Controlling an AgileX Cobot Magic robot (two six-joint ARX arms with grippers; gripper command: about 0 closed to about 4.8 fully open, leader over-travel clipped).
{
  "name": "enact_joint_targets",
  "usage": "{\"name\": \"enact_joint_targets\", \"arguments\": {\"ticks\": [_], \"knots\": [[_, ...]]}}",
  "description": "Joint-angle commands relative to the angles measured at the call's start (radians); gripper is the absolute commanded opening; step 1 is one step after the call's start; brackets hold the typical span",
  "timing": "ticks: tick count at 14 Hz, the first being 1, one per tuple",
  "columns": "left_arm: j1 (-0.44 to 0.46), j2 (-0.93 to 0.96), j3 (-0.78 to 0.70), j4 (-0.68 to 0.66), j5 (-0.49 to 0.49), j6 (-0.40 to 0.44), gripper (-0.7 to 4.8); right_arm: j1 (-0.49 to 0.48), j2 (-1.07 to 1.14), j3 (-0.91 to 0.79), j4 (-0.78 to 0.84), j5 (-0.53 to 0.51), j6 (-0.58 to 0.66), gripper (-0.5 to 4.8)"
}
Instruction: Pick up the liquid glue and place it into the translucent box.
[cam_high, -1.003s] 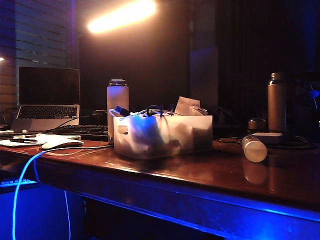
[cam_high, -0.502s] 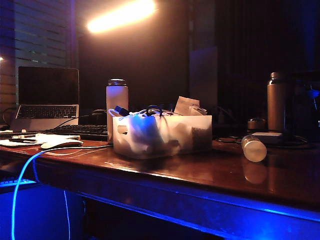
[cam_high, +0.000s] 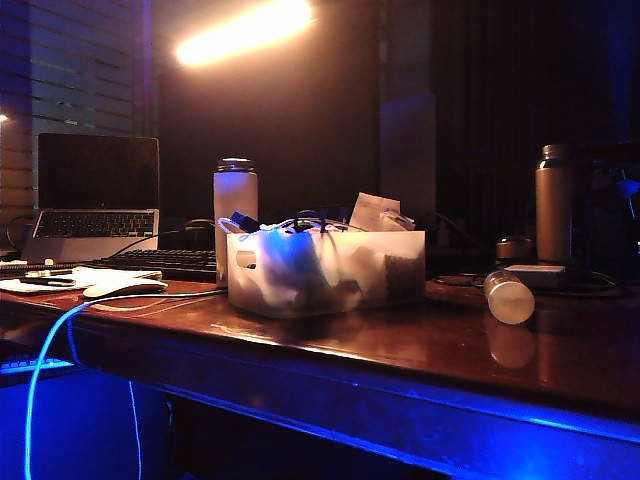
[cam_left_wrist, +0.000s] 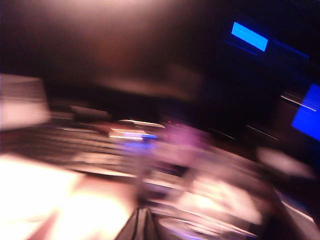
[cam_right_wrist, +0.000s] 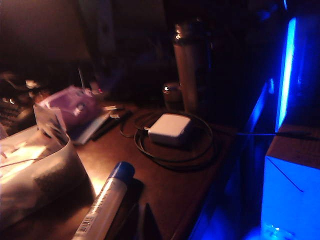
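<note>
Nothing on the counter (cam_high: 420, 345) is shifting since the earlier frames: the liquid glue (cam_right_wrist: 103, 201) is lying just ahead of the right hand (cam_right_wrist: 141, 226), whose fingers are pressed together, empty. The left hand (cam_left_wrist: 140, 227) is blurring toward the translucent box (cam_high: 325, 268), its state impossible to tell, so picking is not begun.

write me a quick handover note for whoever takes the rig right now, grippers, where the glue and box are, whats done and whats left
Left gripper: not identifiable in the blurred left wrist view and absent from the exterior view, so its state is unknown.
Right gripper: shut, holding nothing; only a dark tip shows in the right wrist view, near the liquid glue.
Liquid glue: lying on its side on the table, right of the translucent box, apart from it.
Translucent box: at the table's middle, with cables and papers inside.
Done: nothing; the glue is not yet gripped.
Left: grasp the glue, lift it, place it in the box.
</note>
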Motion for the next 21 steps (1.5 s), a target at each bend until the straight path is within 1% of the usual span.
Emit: {"name": "enact_joint_targets", "arguments": {"ticks": [1, 2, 3, 4, 6, 8, 10, 12, 13, 14, 15, 16, 19, 21], "knots": [[0.001, 0.245, 0.284, -0.302, 0.272, 0.109, -0.05, 0.000, 0.188, 0.163, 0.005, -0.040, -0.075, -0.01], [0.000, 0.335, 0.396, -0.425, 0.310, 0.150, -0.05, 0.000, 0.282, 0.236, -0.014, -0.050, -0.080, -0.01], [0.000, 0.393, 0.477, -0.521, 0.307, 0.188, -0.05, 0.000, 0.368, 0.300, -0.025, -0.069, -0.080, -0.01], [0.000, 0.427, 0.527, -0.575, 0.308, 0.219, -0.05, 0.000, 0.457, 0.364, -0.035, -0.075, -0.080, -0.01], [-0.001, 0.444, 0.564, -0.580, 0.301, 0.221, -0.05, 0.001, 0.660, 0.508, -0.095, -0.154, -0.077, -0.01], [-0.001, 0.444, 0.583, -0.572, 0.305, 0.216, -0.05, 0.003, 0.890, 0.686, -0.207, -0.216, -0.062, -0.01], [-0.001, 0.444, 0.585, -0.559, 0.306, 0.201, -0.05, 0.003, 1.073, 0.822, -0.267, -0.219, 0.008, -0.01], [-0.001, 0.444, 0.585, -0.554, 0.318, 0.191, -0.05, 0.003, 1.196, 0.884, -0.277, -0.219, 0.060, 0.05], [-0.001, 0.444, 0.586, -0.549, 0.341, 0.190, -0.05, 0.003, 1.247, 0.897, -0.297, -0.220, 0.064, 1.20], [-0.001, 0.444, 0.586, -0.547, 0.354, 0.190, -0.05, 0.004, 1.283, 0.897, -0.314, -0.223, 0.064, 3.02], [-0.001, 0.444, 0.586, -0.546, 0.354, 0.187, -0.05, 0.009, 1.329, 0.897, -0.322, -0.224, 0.064, 4.62], [-0.001, 0.444, 0.587, -0.547, 0.355, 0.187, -0.05, 0.009, 1.375, 0.897, -0.315, -0.247, 0.064, 4.79], [-0.001, 0.444, 0.590, -0.547, 0.359, 0.187, -0.05, 0.016, 1.509, 0.897, -0.305, -0.313, 0.065, 4.79], [-0.001, 0.444, 0.590, -0.552, 0.359, 0.187, -0.05, 0.034, 1.559, 0.897, -0.262, -0.310, 0.083, 4.79]]}}
